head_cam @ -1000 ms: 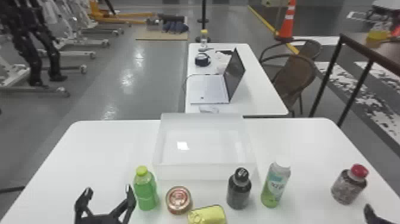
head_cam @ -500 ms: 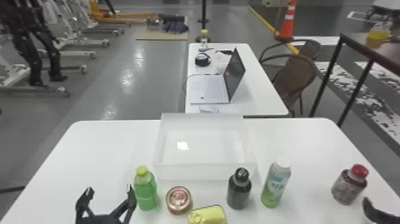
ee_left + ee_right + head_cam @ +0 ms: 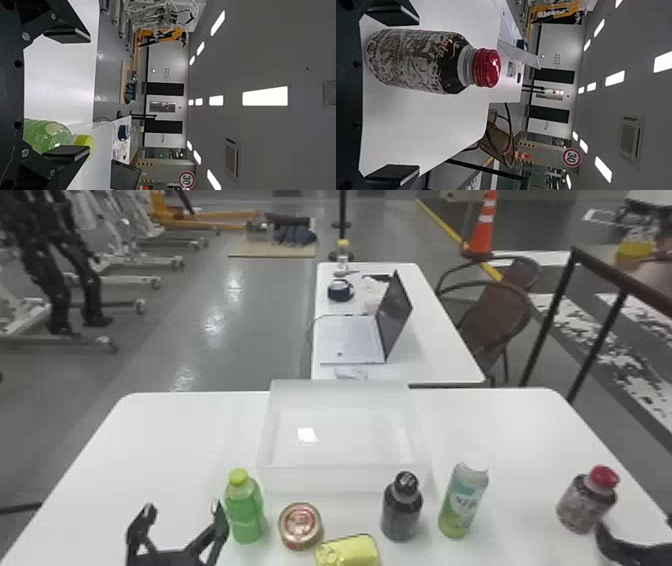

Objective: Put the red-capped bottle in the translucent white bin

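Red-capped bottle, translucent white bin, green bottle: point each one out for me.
Red-capped bottle (image 3: 415, 61): right wrist view, on its patterned body.
Translucent white bin (image 3: 345, 479): head view, on its near wall.
Green bottle (image 3: 239, 476): head view, on its cap.

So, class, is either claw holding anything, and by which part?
Nothing is held. The right claw is wide open, not closed on the red-capped, dark patterned bottle; the left claw is open too, beside the lime-capped green bottle.
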Robot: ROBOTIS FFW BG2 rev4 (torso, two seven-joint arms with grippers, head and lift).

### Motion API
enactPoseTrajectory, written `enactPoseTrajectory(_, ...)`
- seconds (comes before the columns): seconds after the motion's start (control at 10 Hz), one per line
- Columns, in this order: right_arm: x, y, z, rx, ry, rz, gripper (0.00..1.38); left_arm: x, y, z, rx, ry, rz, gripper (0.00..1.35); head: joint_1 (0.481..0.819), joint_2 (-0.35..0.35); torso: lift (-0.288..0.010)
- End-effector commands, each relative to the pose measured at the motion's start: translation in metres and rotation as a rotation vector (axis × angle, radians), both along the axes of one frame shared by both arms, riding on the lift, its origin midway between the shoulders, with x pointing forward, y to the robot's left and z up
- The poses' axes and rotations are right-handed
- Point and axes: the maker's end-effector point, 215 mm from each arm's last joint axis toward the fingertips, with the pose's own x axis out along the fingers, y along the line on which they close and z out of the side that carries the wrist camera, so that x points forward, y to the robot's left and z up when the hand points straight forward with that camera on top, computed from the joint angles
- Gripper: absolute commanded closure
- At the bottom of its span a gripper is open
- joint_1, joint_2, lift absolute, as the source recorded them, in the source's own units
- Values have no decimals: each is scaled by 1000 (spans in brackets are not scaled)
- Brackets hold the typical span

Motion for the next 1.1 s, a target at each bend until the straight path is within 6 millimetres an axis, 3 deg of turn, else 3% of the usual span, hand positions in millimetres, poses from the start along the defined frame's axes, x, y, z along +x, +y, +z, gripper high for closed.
enactPoseTrajectory(0.0,5,-1,0,-3,3,0,-2,0,-1,1,-3,-3,-1,298,549,0,-100)
enactPoseTrajectory(0.5,-3,-14,-7,53,3,-6,-2,1,-3,2,2,-14,-6,298,549,0,-100)
enactPoseTrajectory(0.8,2,-2,-12,99,7,40,306,2,-3,2,3,-17,-8,298,549,0,-100)
enactPoseTrajectory(1.0,10,-1,-6,92,7,57,351,1,-3,1,3,-17,-8,300,549,0,-100)
